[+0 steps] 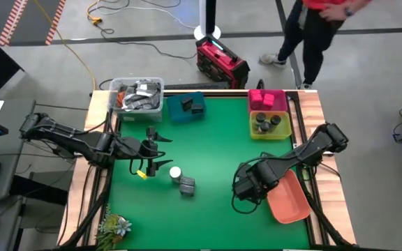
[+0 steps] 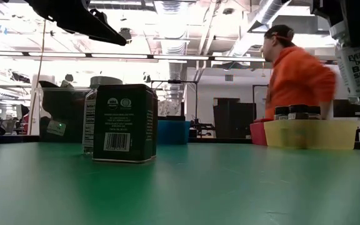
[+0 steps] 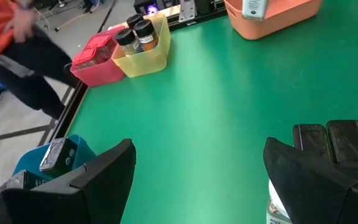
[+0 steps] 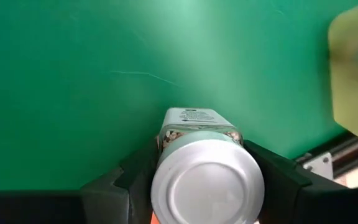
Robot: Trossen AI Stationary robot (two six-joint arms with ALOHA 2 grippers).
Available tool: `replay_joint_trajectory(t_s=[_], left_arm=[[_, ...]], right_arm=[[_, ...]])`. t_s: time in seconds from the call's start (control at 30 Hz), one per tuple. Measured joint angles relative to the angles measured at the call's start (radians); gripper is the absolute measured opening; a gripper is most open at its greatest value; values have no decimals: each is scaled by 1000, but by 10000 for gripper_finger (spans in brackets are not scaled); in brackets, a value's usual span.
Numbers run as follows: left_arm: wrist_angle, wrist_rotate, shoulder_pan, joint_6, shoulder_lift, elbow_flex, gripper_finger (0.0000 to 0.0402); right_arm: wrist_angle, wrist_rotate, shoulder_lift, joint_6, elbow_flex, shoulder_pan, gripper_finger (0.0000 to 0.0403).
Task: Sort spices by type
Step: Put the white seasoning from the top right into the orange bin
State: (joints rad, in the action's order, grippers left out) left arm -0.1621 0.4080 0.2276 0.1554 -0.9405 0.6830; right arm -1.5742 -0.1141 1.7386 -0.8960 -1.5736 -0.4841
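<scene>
Gripped in the right tool [image 4: 201, 180], near the table's right edge beside the salmon tray [image 1: 289, 199], is a white-capped jar [image 4: 205, 180] with a smooth round lid. Left tool [image 1: 160, 166] hangs spread wide, empty, near the dark tin [image 2: 125, 123] and second white-capped jar [image 1: 175, 172] at mid-table. Judged risk: the slick cap slipping, or the boxy tin toppling if nudged.

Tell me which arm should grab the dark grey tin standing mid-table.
Left. Its open claw hovers right beside the dark grey rectangular tin, while the right claw is shut on a white-capped glass jar near the salmon plastic tray.
</scene>
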Motion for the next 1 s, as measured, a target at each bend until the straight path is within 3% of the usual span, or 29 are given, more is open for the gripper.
replay_joint_trajectory(t_s=[0.53, 1.0], left_arm=[[-6, 0, 0, -9, 0, 0, 336], [-19, 0, 0, -26, 0, 0, 336]], right_arm=[[3, 7, -39, -74, 7, -24, 227], [43, 141, -83, -475, 60, -254, 228]])
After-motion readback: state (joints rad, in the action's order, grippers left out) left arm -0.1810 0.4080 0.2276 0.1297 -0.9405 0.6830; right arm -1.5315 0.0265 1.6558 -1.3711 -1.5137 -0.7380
